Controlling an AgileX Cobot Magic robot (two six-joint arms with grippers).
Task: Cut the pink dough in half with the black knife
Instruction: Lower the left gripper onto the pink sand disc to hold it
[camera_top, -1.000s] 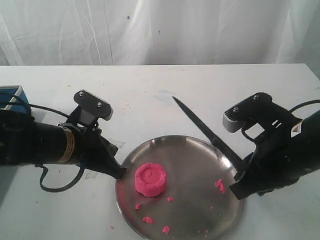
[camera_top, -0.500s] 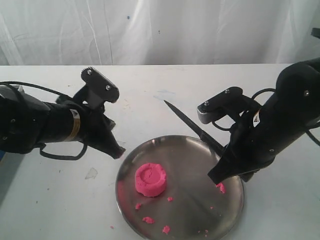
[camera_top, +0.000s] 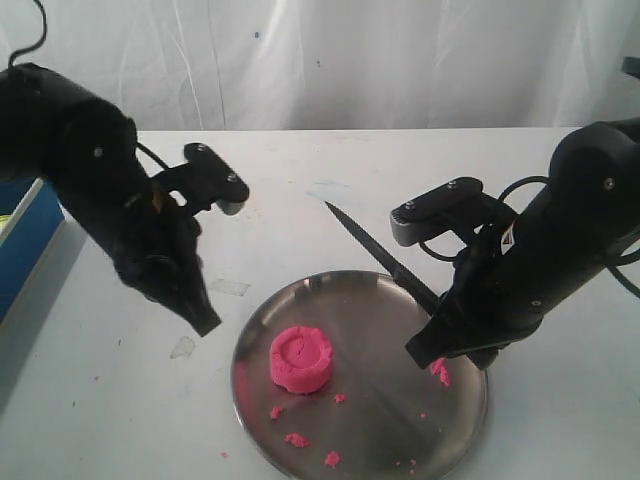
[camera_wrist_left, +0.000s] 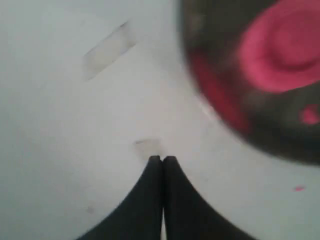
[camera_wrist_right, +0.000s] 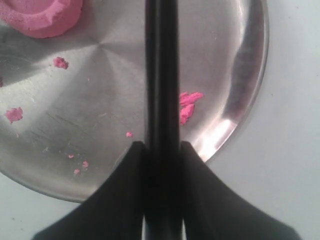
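The pink dough (camera_top: 301, 359) is a whole round puck on the left half of the steel plate (camera_top: 400, 430); it also shows as the pink dough (camera_wrist_right: 42, 17) and, blurred, as the pink dough (camera_wrist_left: 282, 47). My right gripper (camera_top: 425, 352) is shut on the black knife (camera_top: 375, 247), held above the plate's right side with the blade pointing up and away to the left. In the right wrist view the black knife (camera_wrist_right: 161, 75) runs straight out from the right gripper (camera_wrist_right: 162, 146). My left gripper (camera_top: 205, 323) hangs shut and empty over the table left of the plate, like the left gripper (camera_wrist_left: 162, 160).
Small pink crumbs (camera_top: 440, 373) lie scattered on the plate. A blue box (camera_top: 25, 245) stands at the left table edge. Strips of clear tape (camera_top: 230, 287) are stuck to the white table. A white curtain hangs behind.
My left arm has risen and swung left, its tip now upper-left of the plate rim. The right arm with the knife has shifted slightly left and down.
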